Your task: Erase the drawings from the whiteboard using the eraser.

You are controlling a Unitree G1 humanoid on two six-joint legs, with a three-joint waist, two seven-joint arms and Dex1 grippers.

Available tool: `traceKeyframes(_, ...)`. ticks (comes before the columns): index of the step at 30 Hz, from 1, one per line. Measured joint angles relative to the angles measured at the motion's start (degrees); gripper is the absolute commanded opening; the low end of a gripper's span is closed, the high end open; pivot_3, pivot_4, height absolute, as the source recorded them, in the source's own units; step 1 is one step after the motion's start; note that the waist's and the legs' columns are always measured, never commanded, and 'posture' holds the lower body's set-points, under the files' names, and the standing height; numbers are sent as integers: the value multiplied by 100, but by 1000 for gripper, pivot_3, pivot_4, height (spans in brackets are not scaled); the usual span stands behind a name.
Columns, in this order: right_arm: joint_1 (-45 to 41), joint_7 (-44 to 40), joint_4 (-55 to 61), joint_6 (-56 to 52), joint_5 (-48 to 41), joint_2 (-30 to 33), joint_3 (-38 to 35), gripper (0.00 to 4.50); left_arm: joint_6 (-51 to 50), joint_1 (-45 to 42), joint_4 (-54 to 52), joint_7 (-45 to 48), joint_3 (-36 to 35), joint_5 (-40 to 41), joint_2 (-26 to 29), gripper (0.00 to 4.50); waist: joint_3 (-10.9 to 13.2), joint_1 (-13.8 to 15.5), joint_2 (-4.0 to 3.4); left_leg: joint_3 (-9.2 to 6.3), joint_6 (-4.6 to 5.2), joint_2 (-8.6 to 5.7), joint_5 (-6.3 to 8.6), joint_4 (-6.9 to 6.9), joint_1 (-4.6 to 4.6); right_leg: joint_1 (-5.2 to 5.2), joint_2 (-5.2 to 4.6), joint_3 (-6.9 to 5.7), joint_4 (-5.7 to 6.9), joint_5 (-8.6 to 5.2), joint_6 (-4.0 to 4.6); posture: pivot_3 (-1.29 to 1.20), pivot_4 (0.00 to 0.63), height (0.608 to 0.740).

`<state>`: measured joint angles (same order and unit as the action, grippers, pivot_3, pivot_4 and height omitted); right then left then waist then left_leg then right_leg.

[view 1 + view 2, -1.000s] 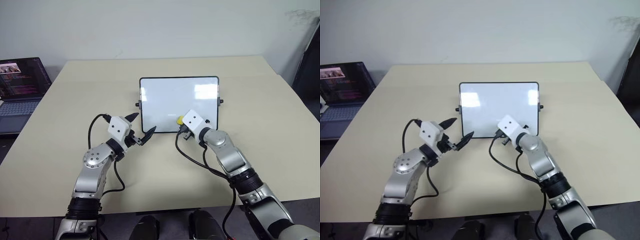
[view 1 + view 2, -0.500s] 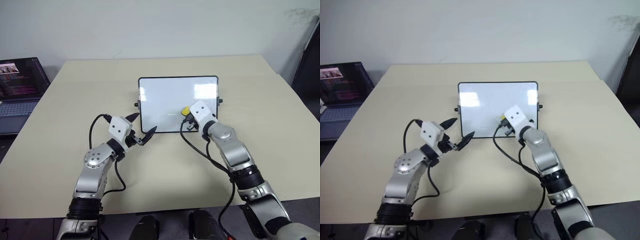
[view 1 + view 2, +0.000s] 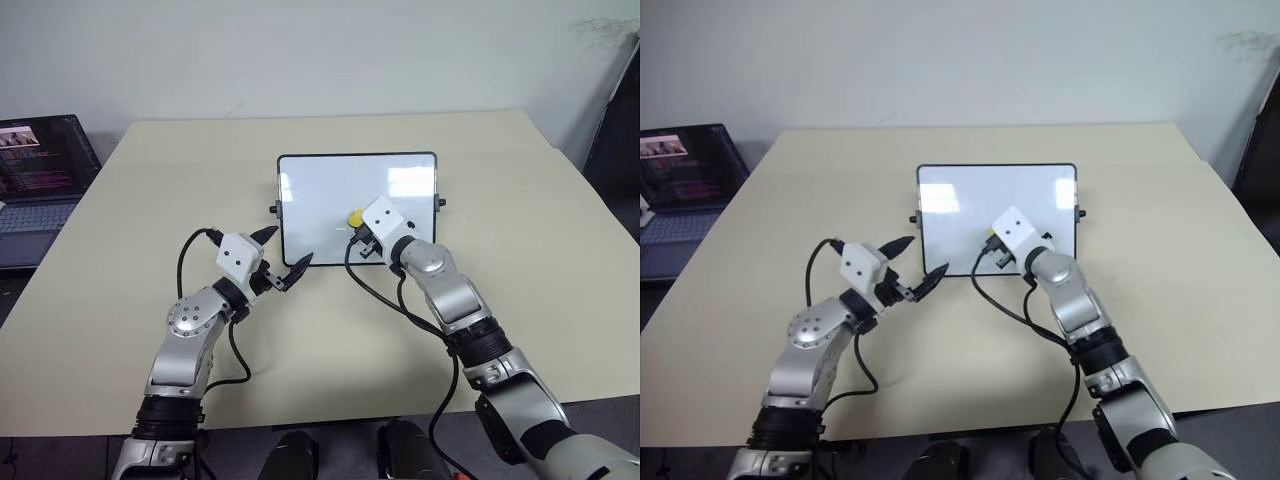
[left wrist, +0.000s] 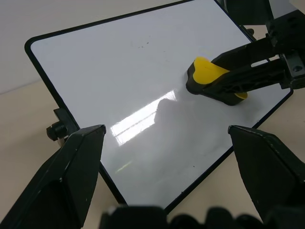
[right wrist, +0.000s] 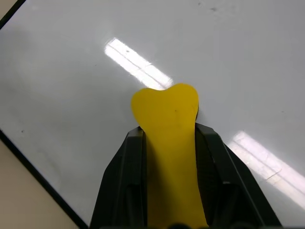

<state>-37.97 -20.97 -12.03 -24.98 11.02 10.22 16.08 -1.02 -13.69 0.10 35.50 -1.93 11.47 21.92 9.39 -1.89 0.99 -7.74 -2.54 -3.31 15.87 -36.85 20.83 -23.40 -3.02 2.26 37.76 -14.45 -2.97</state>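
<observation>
Eraser pressed on propped whiteboard; tipping and slip hazards apply.

The eraser [image 4: 209, 75], a small yellow block with a dark underside, is clamped in the right gripper [image 5: 169, 157] and rests against the middle of the whiteboard [image 3: 320, 200], a glossy white panel in a thin black rounded frame standing tilted on the counter [image 3: 150, 200]. No drawings are discernible. Excess push may likely tip or slide the unsupported board; the slick surface may let the eraser skid. The left gripper [image 3: 282, 255] hangs spread wide beside the board's lower corner, gripping nothing.
</observation>
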Motion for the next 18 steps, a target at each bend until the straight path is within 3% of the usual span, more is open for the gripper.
traceKeyframes(18, 371, -119, 537, -441, -36, 215, 54, 994, -1, -50, 0, 26, 0, 0, 24, 4500, 0, 5, 0, -3, 0, 0, 0, -1, 0, 4, 0, -4, -1, 0, -1, 0, 150, 740)
